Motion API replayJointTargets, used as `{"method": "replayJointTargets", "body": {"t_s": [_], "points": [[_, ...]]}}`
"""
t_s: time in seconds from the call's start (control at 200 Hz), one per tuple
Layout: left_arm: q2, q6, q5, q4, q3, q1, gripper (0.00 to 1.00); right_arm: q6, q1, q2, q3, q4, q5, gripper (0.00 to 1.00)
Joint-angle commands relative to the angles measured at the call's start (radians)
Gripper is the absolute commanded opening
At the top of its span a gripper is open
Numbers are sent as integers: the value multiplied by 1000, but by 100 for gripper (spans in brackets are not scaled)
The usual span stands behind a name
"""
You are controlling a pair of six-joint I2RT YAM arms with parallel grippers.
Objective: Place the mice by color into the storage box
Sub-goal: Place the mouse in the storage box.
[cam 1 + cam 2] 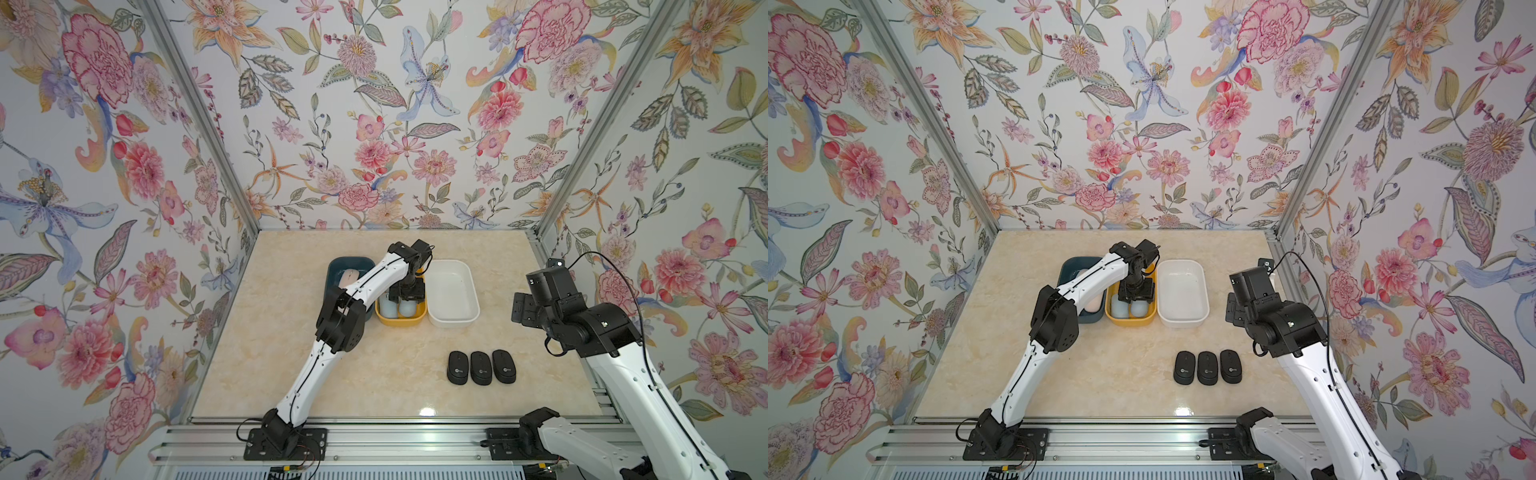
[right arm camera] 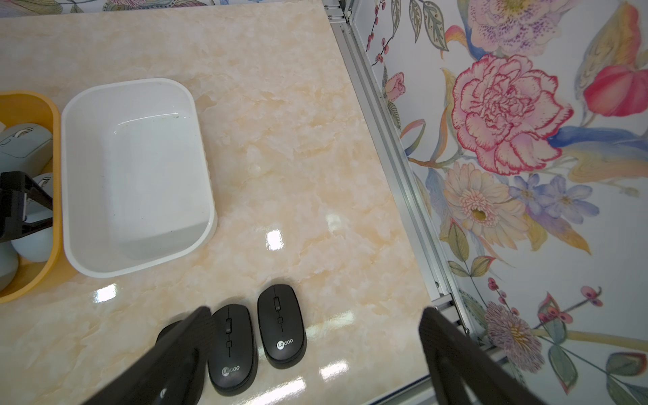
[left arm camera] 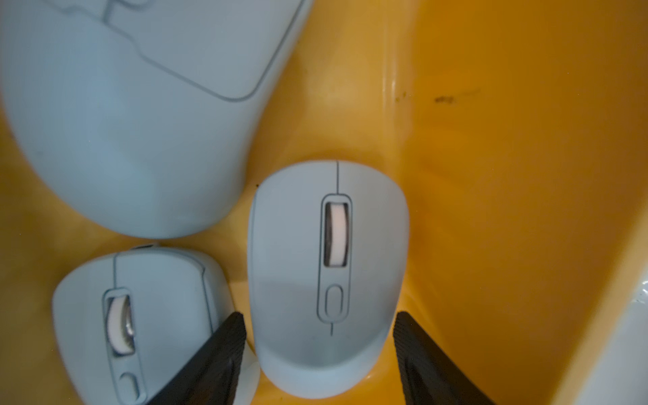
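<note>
Now my left gripper (image 3: 319, 315) loosely straddles a blue mouse (image 3: 328, 273) in the yellow bin (image 3: 491, 210), jaws parted; the right gripper (image 2: 315, 310) gapes empty.

The left arm (image 1: 374, 276) reaches forward, elbow raised, wrist bent straight down. The left gripper (image 3: 319, 315) points down with its jaws well parted. The right arm (image 1: 623, 374) stands at the side, and the right gripper (image 2: 314, 315) hangs high with its jaws wide apart.
</note>
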Motion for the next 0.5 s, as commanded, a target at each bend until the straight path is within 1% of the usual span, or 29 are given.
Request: {"method": "replayJointTargets", "body": {"t_s": [0.0,0.15,0.325,0.495], "points": [[-86,9,-36,-23,-25,18,72,7,10,-11,-8,-10,-11,95],[-172,1,-61,-23,-43,13,72,-2,15,-7,3,-6,-16,95],[-285,-4,-53,-24,-53,8,73,-14,22,-6,10,-17,-19,94],[-405,-14,-67,-24,-135,-17,73,-7,33,-17,2,-52,-31,93]]}}
